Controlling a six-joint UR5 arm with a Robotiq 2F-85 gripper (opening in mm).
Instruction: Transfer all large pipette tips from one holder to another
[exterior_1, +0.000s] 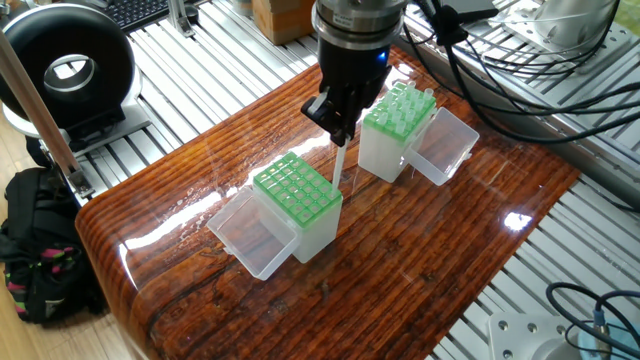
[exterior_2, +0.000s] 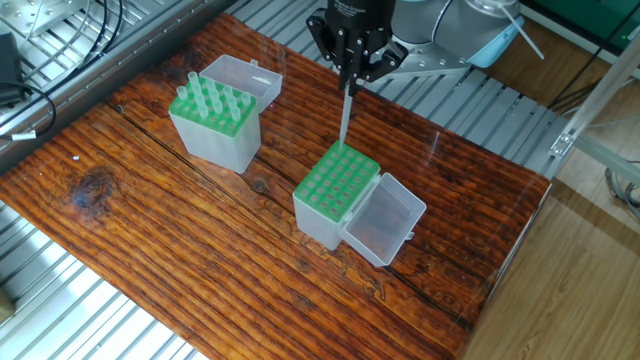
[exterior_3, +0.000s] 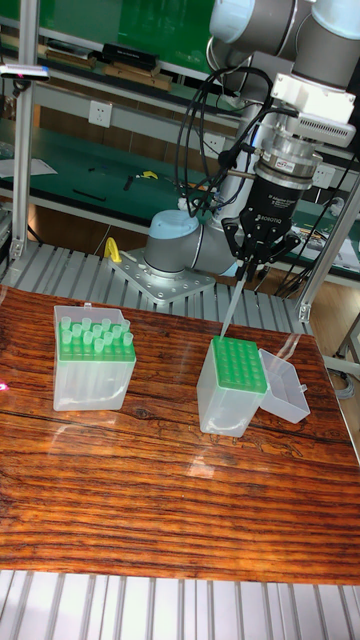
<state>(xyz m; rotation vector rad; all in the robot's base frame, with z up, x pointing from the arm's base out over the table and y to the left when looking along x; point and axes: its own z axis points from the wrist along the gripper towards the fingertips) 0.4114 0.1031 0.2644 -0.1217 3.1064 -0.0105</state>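
At the front of the wooden table (exterior_2: 150, 250) stands an empty green-topped box (exterior_2: 335, 195), lid open, seemingly ready to receive. Directly above its far corner the gripper (exterior_2: 350, 78) pinches one pipette tip (exterior_2: 345, 118) upright, point down, apparently lined up over a hole. Farther off, well apart, the other box (exterior_2: 213, 125) holds the remaining tips (exterior_2: 208, 97), awaiting their turn.

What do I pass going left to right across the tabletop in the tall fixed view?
Partly filled rack with its tips → empty rack, with the pincer holding one tip above its far edge → that rack's open lid.
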